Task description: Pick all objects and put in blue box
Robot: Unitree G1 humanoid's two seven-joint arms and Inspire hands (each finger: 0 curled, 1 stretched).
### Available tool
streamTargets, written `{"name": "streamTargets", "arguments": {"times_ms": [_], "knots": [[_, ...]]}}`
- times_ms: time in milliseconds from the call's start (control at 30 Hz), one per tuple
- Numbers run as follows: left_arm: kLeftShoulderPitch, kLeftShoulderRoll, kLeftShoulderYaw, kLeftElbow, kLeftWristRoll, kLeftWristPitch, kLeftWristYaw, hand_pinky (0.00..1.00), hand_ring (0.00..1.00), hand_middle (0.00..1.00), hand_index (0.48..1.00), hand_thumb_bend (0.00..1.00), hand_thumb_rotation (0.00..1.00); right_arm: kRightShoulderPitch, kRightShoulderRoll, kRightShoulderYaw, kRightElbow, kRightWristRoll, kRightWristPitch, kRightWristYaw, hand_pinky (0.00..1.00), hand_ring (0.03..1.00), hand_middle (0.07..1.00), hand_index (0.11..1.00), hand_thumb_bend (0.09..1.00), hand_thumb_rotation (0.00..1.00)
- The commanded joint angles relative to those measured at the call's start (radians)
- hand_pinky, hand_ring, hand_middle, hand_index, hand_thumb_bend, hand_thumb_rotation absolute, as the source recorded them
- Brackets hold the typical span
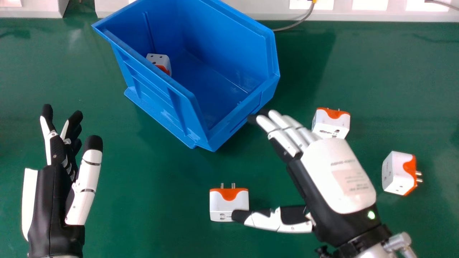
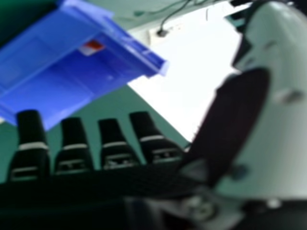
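Plug adapter number one (image 1: 159, 62), white with orange, sits inside the blue box (image 1: 154, 84) at the upper centre of your head view, by the box's left wall. You have three more on the green surface (image 1: 154, 215): the second adapter (image 1: 331, 125) right of centre, the third adapter (image 1: 396, 173) near the right edge with its prongs facing right, and the fourth adapter (image 1: 224, 206) at the lower centre, prongs pointing up the frame.

Your right hand (image 1: 337, 172) is open and holds nothing, back showing, fingers straight toward the box's near corner. It partly covers the second adapter, and its thumb overlaps a lower corner of the fourth; you can't tell whether they touch. Your left hand (image 1: 52, 200) is at the lower left, open and empty, clear of the box.

In the right hand view, the small red-and-white patch in the box is probably the first adapter.
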Motion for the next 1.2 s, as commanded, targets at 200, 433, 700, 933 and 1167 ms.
{"name": "streamTargets", "arguments": {"times_ms": [200,433,700,933,1167], "knots": [[0.004,0.008,0.007,-0.017,-0.002,-0.009,0.004,0.96,0.96,0.95,0.953,0.4,0.82,-0.052,0.017,0.038,0.077,-0.042,-0.025,0.01,0.69,0.821,0.861,0.823,0.608,0.52],[0.001,0.012,0.013,-0.013,-0.007,-0.014,0.003,0.96,0.96,0.95,0.951,0.42,0.8,-0.124,0.036,0.074,0.167,-0.069,-0.006,0.052,0.69,0.822,0.854,0.817,0.603,0.48],[-0.002,0.016,0.018,-0.002,-0.013,-0.03,-0.006,0.96,0.96,0.96,0.952,0.42,0.8,-0.19,0.049,0.121,0.248,-0.138,0.056,0.096,0.7,0.827,0.857,0.827,0.584,0.49],[0.0,0.019,0.02,-0.009,-0.015,-0.03,-0.011,0.94,0.96,0.95,0.948,0.43,0.81,-0.232,0.055,0.159,0.283,-0.189,0.105,0.123,0.7,0.819,0.843,0.819,0.579,0.46],[-0.002,0.027,0.023,-0.009,-0.029,-0.034,-0.022,0.95,0.96,0.96,0.956,0.4,0.83,-0.279,0.06,0.182,0.314,-0.206,0.135,0.156,0.71,0.816,0.839,0.813,0.55,0.44]]}}
